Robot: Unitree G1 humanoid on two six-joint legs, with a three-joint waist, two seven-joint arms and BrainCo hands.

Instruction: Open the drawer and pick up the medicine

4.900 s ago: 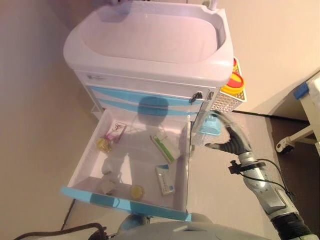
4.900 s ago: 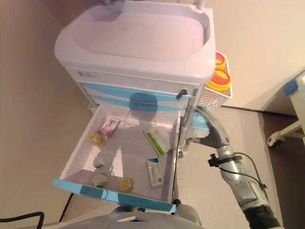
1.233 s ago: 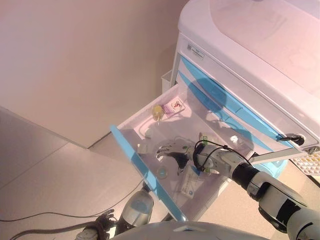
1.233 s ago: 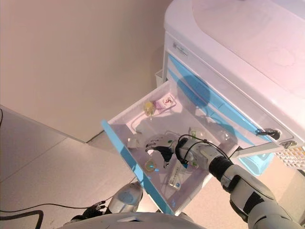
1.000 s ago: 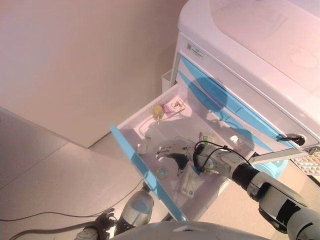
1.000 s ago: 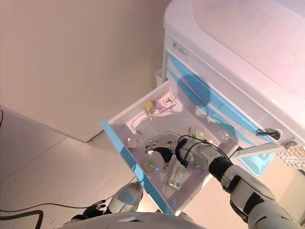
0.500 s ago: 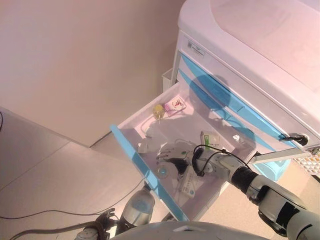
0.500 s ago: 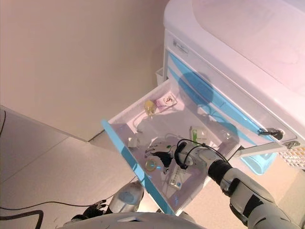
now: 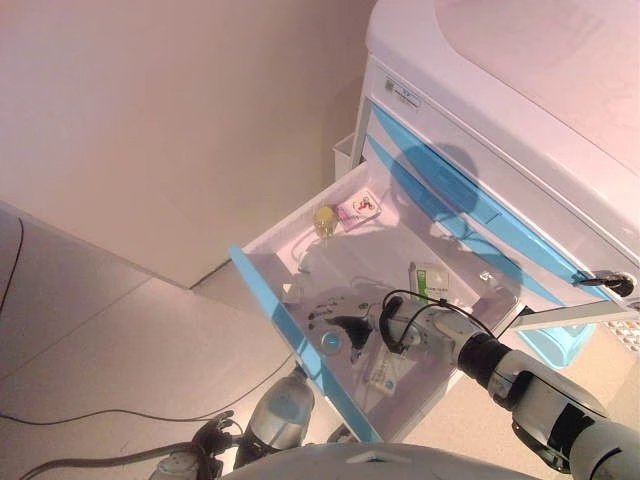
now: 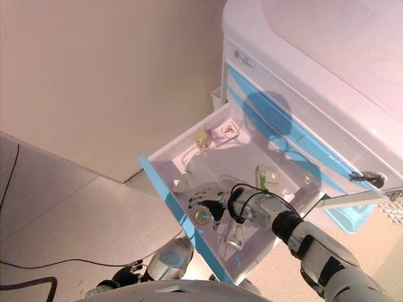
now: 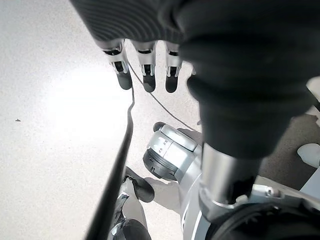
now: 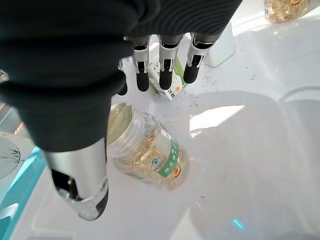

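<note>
The cart's drawer (image 9: 298,342), white with a blue front, stands pulled out. My right hand (image 9: 347,322) reaches inside near the front, open, its fingers (image 12: 165,65) straight over the drawer floor. Just under it a clear bottle of yellow capsules (image 12: 145,152) with a green label stands upright; the thumb (image 12: 80,185) hangs beside its lid, and I cannot tell if it touches. A small green-and-white box (image 12: 167,85) lies past the fingertips. My left hand (image 11: 145,70) hangs open over the floor, holding nothing.
Deeper in the drawer lie a second yellow bottle (image 9: 323,218), a pink packet (image 9: 360,209) and a green-and-white box (image 9: 430,280); near its front lies a white-and-blue box (image 9: 385,368). The white cart (image 9: 520,120) with shut blue drawers rises behind. A beige wall stands at the left.
My right hand has moved toward the drawer's front and lowered over the standing bottle. The whole picture has shifted a lot, so the camera moved.
</note>
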